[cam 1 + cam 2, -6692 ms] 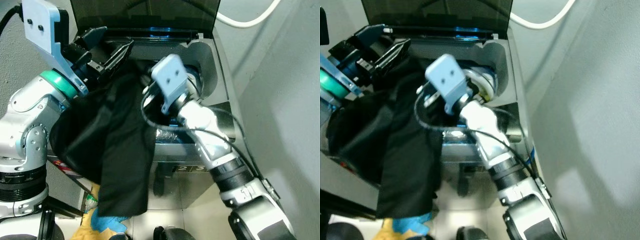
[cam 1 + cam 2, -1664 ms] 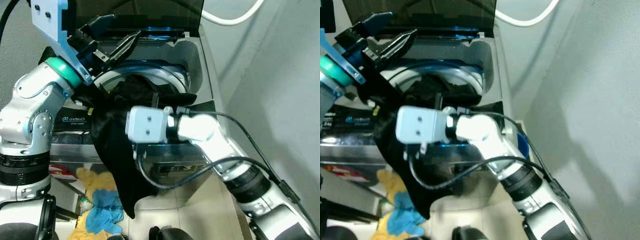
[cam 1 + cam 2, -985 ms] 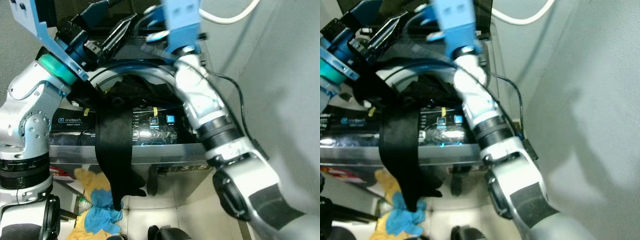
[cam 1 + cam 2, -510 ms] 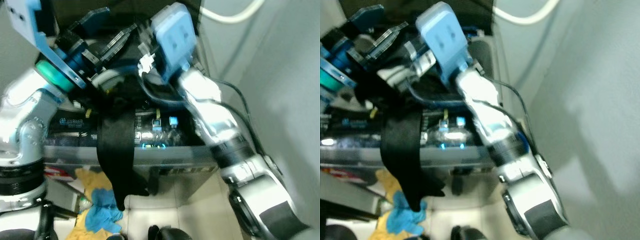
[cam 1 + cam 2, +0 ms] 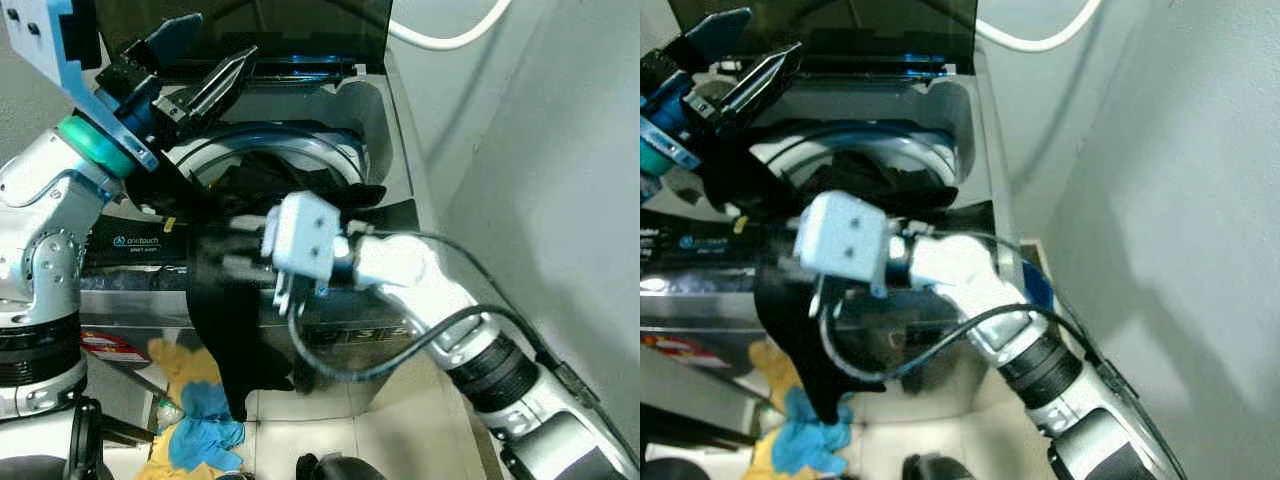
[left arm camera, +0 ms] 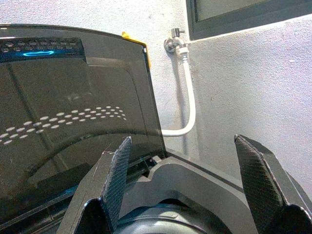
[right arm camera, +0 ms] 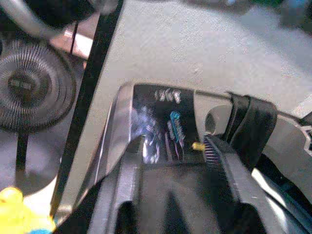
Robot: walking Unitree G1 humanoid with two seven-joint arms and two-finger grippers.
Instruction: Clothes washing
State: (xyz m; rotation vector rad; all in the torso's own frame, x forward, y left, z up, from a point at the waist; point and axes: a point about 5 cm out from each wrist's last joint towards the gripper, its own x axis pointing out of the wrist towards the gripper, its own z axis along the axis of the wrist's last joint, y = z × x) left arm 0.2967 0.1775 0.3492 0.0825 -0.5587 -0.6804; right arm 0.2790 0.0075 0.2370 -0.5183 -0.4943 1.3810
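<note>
Laundry heap on the floor first: yellow and blue pieces (image 5: pixel 200 425) lie at the foot of the washing machine (image 5: pixel 385 150), below both arms and well apart from either set of jaws. Not yet loaded.

Black garment (image 5: pixel 232 300) next. It hangs over the machine's front edge, its lower end dangling down the front panel toward the heap, its upper end bunched in the drum opening (image 5: pixel 270 175). Half in, half out.

Right gripper (image 5: pixel 232 252) sits against the hanging cloth at the front edge. In the right wrist view its jaws (image 7: pixel 175 161) stand part-way apart with black cloth lying between them and against the near pads; whether they have closed on it I cannot tell. Blurred in the head views.

Left gripper (image 5: pixel 205 75) is further back, raised above the drum's rear rim. Its jaws stand wide with nothing between them; past the tips (image 6: pixel 178 175), the left wrist view shows the raised dark lid (image 6: pixel 73 97), and beyond it a wall tap (image 6: pixel 171 45) with a white hose (image 6: pixel 190 97).

Judgement on progress: early to middle. Lid is up, some dark cloth is already in the drum, one garment is only partly fed. Left to do: lift the dangling tail in, load the floor pieces, shut the lid, start the cycle.
</note>
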